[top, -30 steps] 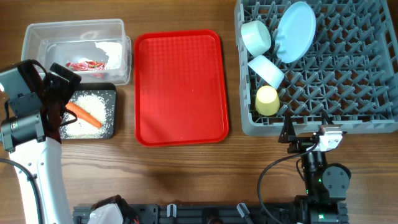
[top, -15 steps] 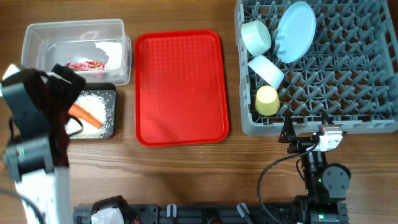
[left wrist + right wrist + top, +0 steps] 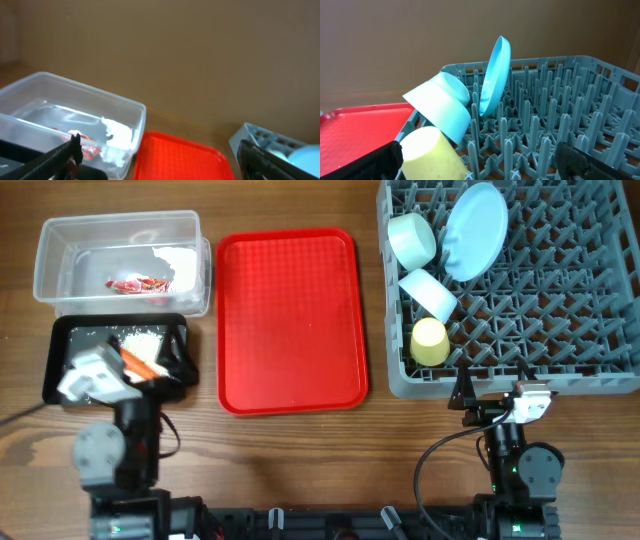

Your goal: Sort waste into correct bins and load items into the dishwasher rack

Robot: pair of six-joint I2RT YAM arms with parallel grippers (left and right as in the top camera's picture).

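The crumpled red-and-white wrapper [image 3: 138, 284] lies in the clear tub [image 3: 60, 240], also in the left wrist view [image 3: 86, 150]. The orange carrot [image 3: 148, 367] and white rice [image 3: 140, 340] lie in the black tray [image 3: 110, 321]. The pale-blue plate [image 3: 475, 230], two bowls [image 3: 412, 238] [image 3: 430, 292] and the yellow cup [image 3: 430, 340] sit in the grey rack [image 3: 560, 300]. My left gripper [image 3: 120, 372] [image 3: 162, 165] is open and empty over the tray's near edge. My right gripper [image 3: 495, 388] [image 3: 477, 167] is open and empty just before the rack, facing the cup [image 3: 427, 155]. No brown scrap shows.
A flat red serving tray [image 3: 290, 320] lies bare between the bins and the rack, and shows in both wrist views [image 3: 180, 160] [image 3: 360, 130]. Some white material [image 3: 178, 262] sits in the clear tub's right end.
My left arm has swung from the left side of the black tray to the right, uncovering the tray's left part. The right arm has not moved.
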